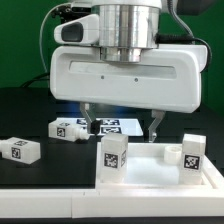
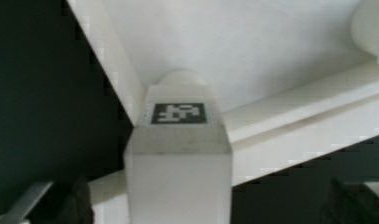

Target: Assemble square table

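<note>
The square table's white top [image 1: 150, 180] lies at the front of the exterior view with a raised rim. Two white tagged legs stand upright on it, one [image 1: 113, 155] toward that view's left and one [image 1: 192, 155] at its right. My gripper [image 1: 121, 122] hangs open just above the left standing leg, one finger on each side. In the wrist view this leg [image 2: 177, 150] runs between my dark fingers [image 2: 40, 203], with a gap on both sides, and my gripper [image 2: 200, 205] holds nothing. The table top's rim [image 2: 301, 112] passes behind the leg.
Two loose tagged legs lie on the black table, one [image 1: 20, 150] at the exterior view's far left and another [image 1: 68, 128] nearer the middle. The marker board [image 1: 118, 125] lies flat behind the table top.
</note>
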Robot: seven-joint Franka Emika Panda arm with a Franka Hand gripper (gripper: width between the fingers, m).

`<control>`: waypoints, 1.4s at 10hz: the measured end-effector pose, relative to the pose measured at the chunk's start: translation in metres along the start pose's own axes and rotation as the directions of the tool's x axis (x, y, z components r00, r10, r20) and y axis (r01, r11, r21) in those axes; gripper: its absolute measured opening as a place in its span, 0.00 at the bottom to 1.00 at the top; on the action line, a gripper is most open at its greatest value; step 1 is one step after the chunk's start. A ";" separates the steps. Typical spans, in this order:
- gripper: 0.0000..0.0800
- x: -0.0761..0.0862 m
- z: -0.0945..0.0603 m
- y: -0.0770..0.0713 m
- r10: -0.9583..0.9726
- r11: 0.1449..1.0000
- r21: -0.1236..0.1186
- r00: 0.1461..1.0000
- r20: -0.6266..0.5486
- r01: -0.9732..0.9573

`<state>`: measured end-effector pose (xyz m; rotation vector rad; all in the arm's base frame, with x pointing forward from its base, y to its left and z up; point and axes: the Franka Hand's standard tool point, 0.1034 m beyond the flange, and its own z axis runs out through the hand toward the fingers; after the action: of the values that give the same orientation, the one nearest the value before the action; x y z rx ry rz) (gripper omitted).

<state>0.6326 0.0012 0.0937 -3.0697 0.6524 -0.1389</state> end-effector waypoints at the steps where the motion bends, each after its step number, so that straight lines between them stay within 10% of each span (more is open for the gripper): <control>1: 0.81 0.000 0.000 0.000 0.000 1.000 -0.001 1.000 0.001 0.000; 3: 0.81 -0.001 0.001 0.000 0.004 1.000 -0.001 1.000 0.001 -0.004; 6: 0.81 -0.045 -0.004 -0.002 0.311 0.950 0.009 0.950 0.032 -0.312; 11: 0.81 -0.048 -0.004 -0.006 0.357 0.934 0.000 0.934 0.025 -0.357; 14: 0.81 -0.087 0.009 -0.007 0.615 0.789 -0.012 0.788 0.036 -0.615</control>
<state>0.5570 0.0423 0.0770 -2.6615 1.5962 -0.0714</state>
